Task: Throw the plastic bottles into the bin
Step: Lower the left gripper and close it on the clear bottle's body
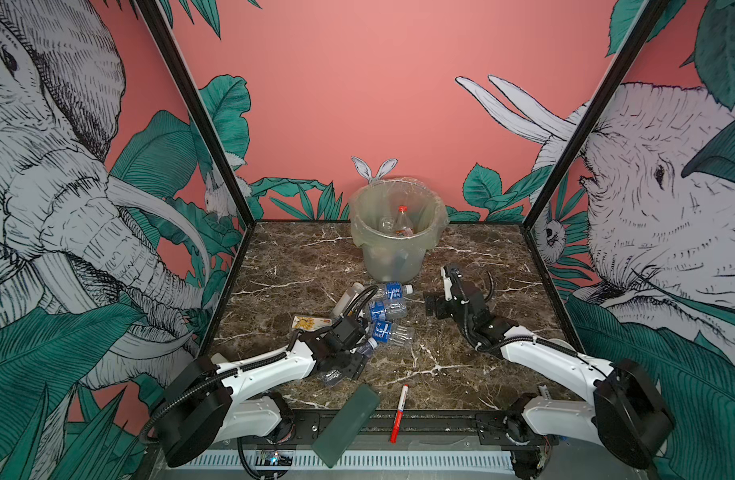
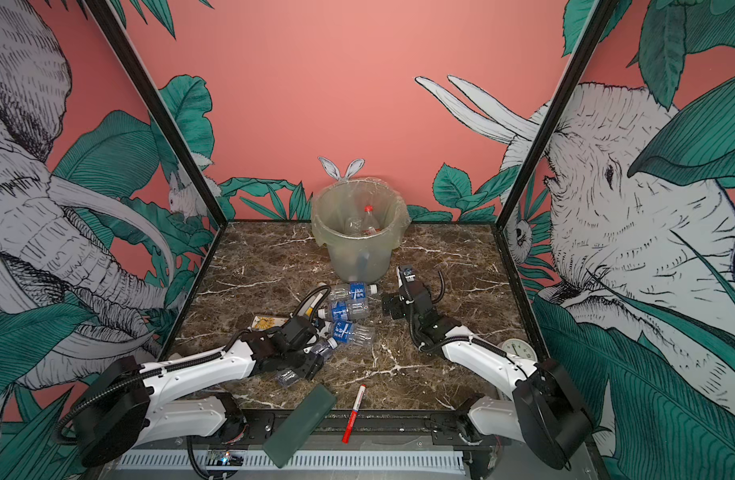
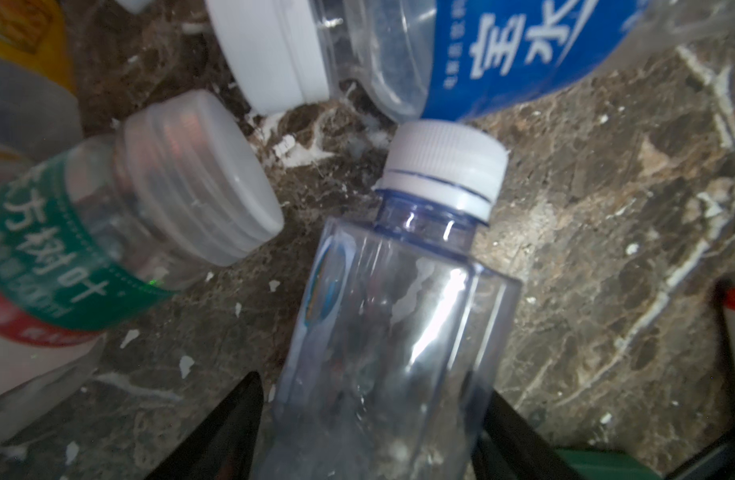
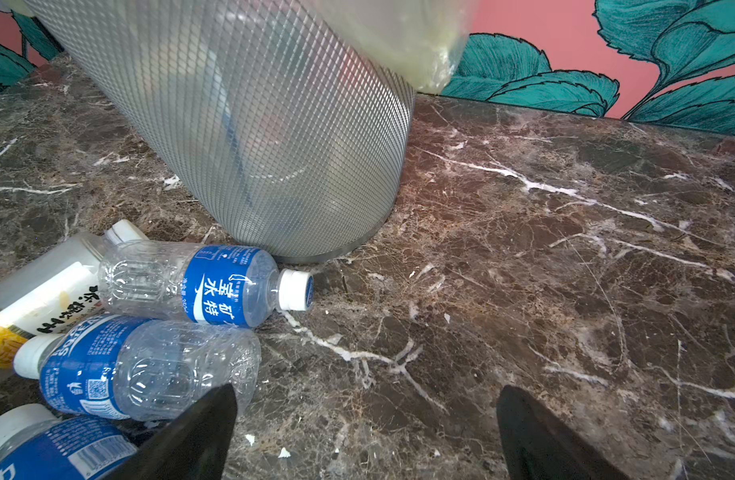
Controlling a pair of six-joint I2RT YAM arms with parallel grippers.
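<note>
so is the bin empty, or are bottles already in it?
Not empty: a red-capped bottle and a clear bottle show inside the bin. What lies deeper, cannot tell.

Robot lab, jungle-mural walls (image 1: 378, 104), marble tabletop (image 1: 461, 374)

Blue-label bottle (image 4: 216, 286) — "宝水", "矿特"; green-label bottle (image 3: 66, 249) — "方树叶".

White arms (image 1: 270, 365) carry black joints (image 1: 631, 411) and seemingly corrugated cables (image 1: 253, 360).
</note>
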